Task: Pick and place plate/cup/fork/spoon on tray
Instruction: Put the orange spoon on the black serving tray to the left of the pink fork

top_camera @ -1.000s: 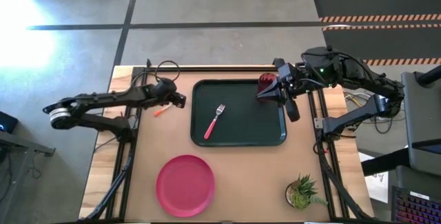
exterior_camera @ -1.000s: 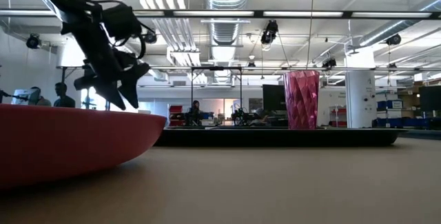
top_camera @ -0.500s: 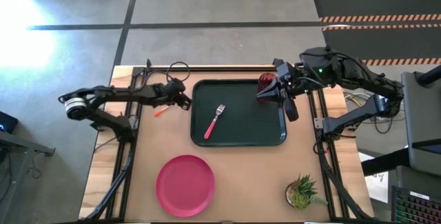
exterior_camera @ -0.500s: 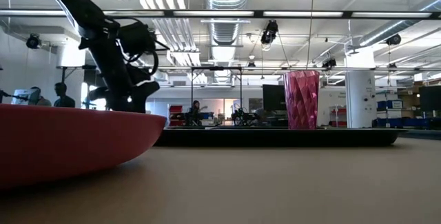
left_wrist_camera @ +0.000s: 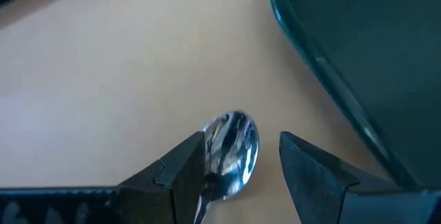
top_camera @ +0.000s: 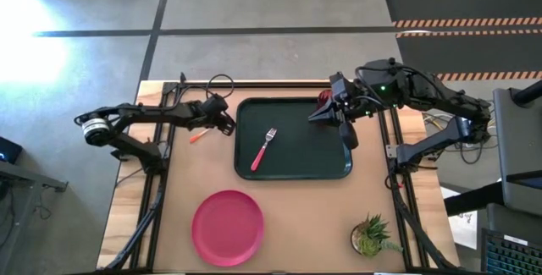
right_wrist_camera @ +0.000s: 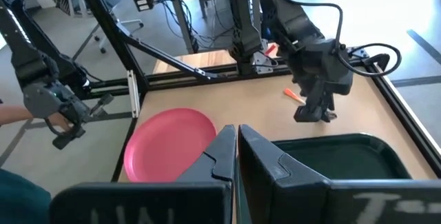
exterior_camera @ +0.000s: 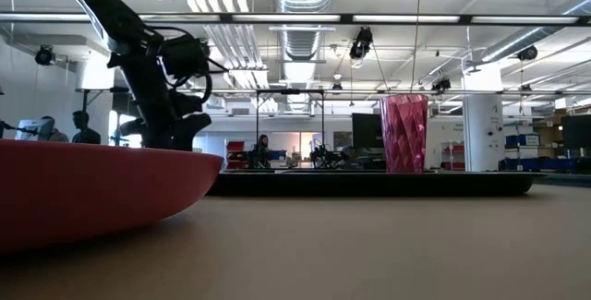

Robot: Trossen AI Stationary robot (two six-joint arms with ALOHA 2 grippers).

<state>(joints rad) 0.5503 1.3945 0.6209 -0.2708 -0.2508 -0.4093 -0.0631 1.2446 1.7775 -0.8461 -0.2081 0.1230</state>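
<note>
Orange-handled, the spoon is framed between the parted fingers of the left gripper just left of the tray, upper-middle of the high view, so closing and lifting are judged next, while the right gripper is kept shut

Fork on tray, plate outside

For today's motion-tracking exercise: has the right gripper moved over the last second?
Yes. In the high view the right gripper has shifted slightly left, further in over the tray, hiding more of the cup.
</note>
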